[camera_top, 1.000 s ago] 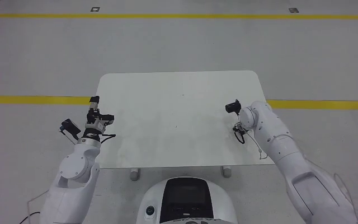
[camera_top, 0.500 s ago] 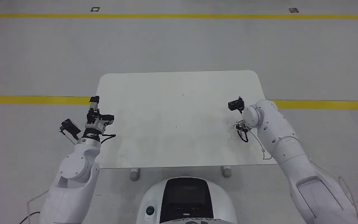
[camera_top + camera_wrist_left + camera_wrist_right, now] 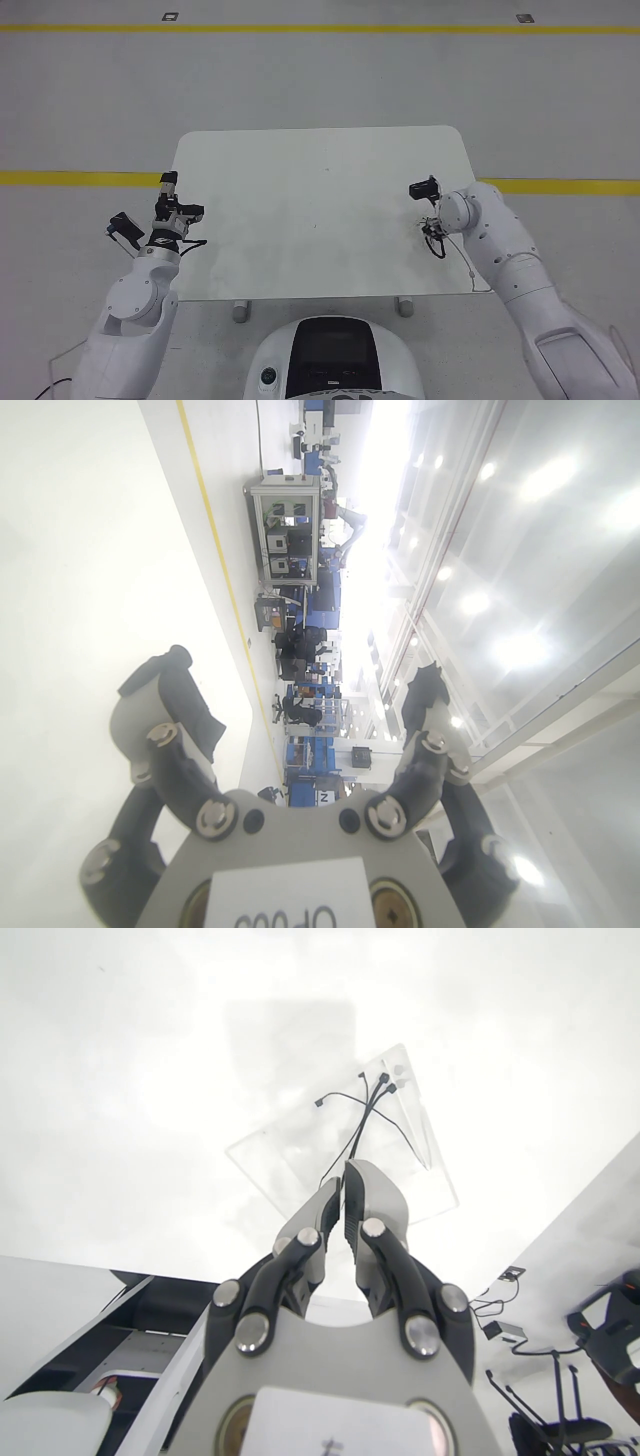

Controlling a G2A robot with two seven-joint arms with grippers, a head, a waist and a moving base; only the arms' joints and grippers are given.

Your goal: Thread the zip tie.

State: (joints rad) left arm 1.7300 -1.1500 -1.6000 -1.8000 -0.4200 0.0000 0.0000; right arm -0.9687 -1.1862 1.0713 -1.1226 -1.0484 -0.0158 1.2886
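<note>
Several thin black zip ties lie crossed over a clear plastic tray on the white table. My right gripper is shut on the tail of one zip tie, whose head end reaches out over the tray. In the top view this gripper is near the table's right edge, with the black ties under it. My left gripper is open with nothing between its fingers. It is held up at the table's left edge, pointing away from the robot.
The white table's middle is bare between the two arms. Yellow floor lines run behind and beside the table. Past the table's edge, cables and a small box lie on the floor.
The right arm has shifted slightly toward the table's right edge with the zip tie in its gripper. The left arm has not moved.
</note>
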